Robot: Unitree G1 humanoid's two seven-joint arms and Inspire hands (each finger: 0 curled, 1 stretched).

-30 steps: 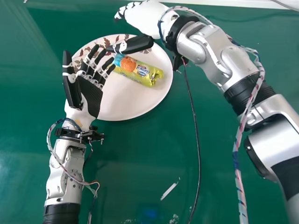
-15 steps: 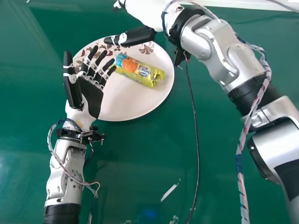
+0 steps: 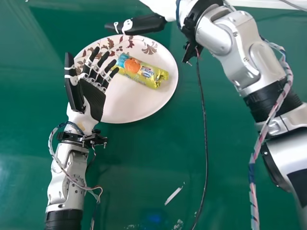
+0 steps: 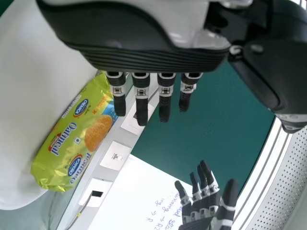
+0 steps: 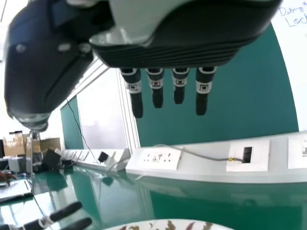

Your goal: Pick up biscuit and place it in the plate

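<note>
The yellow-green biscuit packet (image 3: 144, 73) lies on the white plate (image 3: 129, 108), slanting across its upper half; the left wrist view shows the packet (image 4: 76, 136) on the plate too. My left hand (image 3: 91, 93) is over the plate's left side, palm up with straight fingers whose tips are at the packet's blue end. Its fingers (image 4: 140, 93) are straight in the left wrist view. My right hand (image 3: 144, 24) is beyond the plate's far edge, its thumb pointing left and the rest cut off by the top edge. In the right wrist view the right hand (image 5: 180, 84) has straight fingers and holds nothing.
A dark cable (image 3: 204, 129) runs down the green table (image 3: 153, 163) right of the plate. Nearer the front lies a thin white scrap (image 3: 173, 195). Wall sockets (image 5: 153, 159) line the table's back edge.
My right hand has moved up and away from over the plate and packet, its arm shifting right. The plate's patterned rim is more uncovered. The left hand and packet look unmoved.
</note>
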